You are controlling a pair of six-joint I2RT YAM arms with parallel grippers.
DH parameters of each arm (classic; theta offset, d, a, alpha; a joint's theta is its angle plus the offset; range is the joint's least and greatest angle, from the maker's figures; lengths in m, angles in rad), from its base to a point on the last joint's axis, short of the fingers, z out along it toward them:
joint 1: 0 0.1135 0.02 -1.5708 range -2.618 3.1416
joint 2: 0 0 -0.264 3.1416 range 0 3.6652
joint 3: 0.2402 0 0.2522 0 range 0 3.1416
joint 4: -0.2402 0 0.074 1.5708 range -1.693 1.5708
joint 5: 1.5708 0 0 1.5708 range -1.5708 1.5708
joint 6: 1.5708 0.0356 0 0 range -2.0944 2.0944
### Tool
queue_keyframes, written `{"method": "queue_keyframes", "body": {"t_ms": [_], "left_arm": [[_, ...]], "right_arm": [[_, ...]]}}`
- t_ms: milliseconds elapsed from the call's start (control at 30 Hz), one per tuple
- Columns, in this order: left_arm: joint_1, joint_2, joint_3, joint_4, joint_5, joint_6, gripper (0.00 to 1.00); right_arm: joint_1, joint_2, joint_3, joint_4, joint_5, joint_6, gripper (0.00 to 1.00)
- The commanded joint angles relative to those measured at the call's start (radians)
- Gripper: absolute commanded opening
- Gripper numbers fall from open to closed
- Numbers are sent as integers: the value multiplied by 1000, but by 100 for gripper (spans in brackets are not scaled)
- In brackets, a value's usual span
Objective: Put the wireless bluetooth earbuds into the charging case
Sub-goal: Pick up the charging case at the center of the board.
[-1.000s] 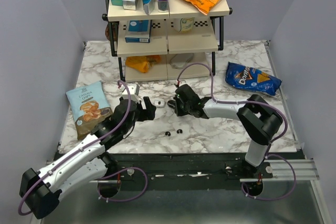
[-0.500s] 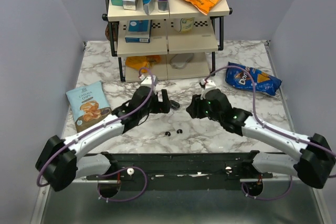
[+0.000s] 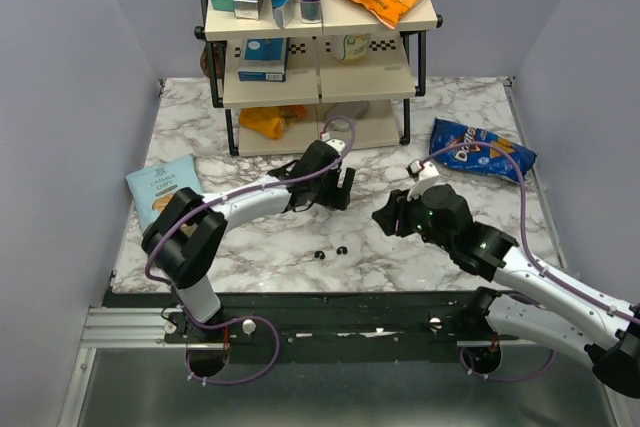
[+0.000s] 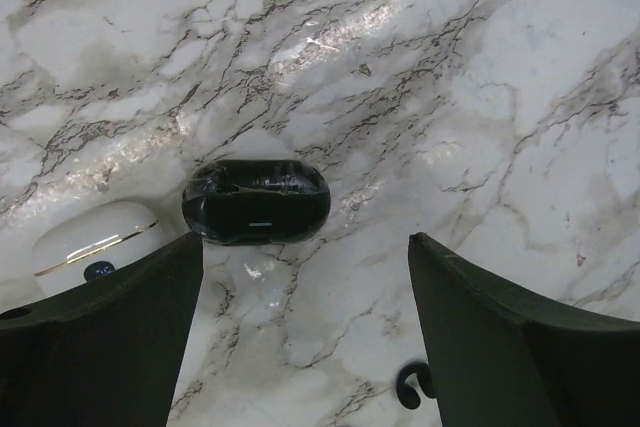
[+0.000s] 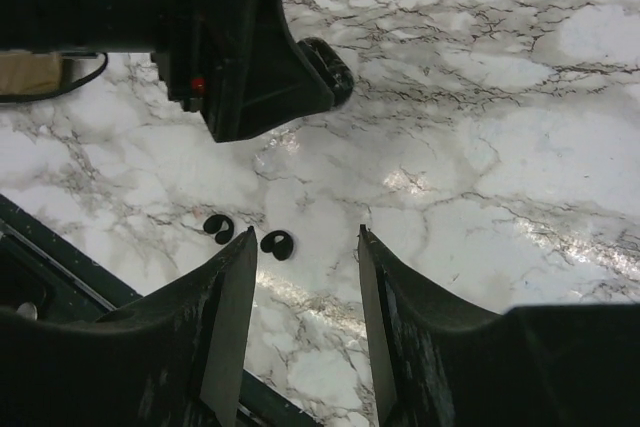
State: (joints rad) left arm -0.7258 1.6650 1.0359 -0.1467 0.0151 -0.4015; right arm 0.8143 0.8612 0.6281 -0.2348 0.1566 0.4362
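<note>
Two black earbuds lie side by side on the marble table, close to its front edge. The right gripper hangs just beyond them and to one side, its jaws apart and empty. To lift one cleanly it would likely need to centre over a single bud, come straight down and close gently, or the glossy bud may squirt away. Farther back, the left gripper hovers with fingers spread wide, holding nothing. The black charging case, apparently closed, lies on the table just ahead of its fingertips, beside a white case.
</note>
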Motion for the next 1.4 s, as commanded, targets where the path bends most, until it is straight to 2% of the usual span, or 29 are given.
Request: {"method": "queue_keyframes", "body": {"t_ms": [0, 200, 367, 500, 1033, 1367], "left_arm": [[-15, 68, 87, -102, -7, 84, 88], [-15, 114, 127, -128, -81, 99, 88], [-15, 122, 121, -131, -122, 92, 95], [-15, 133, 127, -132, -126, 104, 96], [-15, 205, 156, -132, -95, 150, 86], [-23, 228, 161, -166, -122, 188, 87]], "right_arm": [[-3, -50, -31, -37, -26, -7, 54], [-3, -71, -47, -51, -25, -10, 54], [-1, -82, -67, -52, -29, -1, 54], [-1, -83, -76, -51, -40, 9, 54], [-3, -114, -90, -73, -29, 9, 54], [-3, -162, -105, -109, -15, 9, 54]]}}
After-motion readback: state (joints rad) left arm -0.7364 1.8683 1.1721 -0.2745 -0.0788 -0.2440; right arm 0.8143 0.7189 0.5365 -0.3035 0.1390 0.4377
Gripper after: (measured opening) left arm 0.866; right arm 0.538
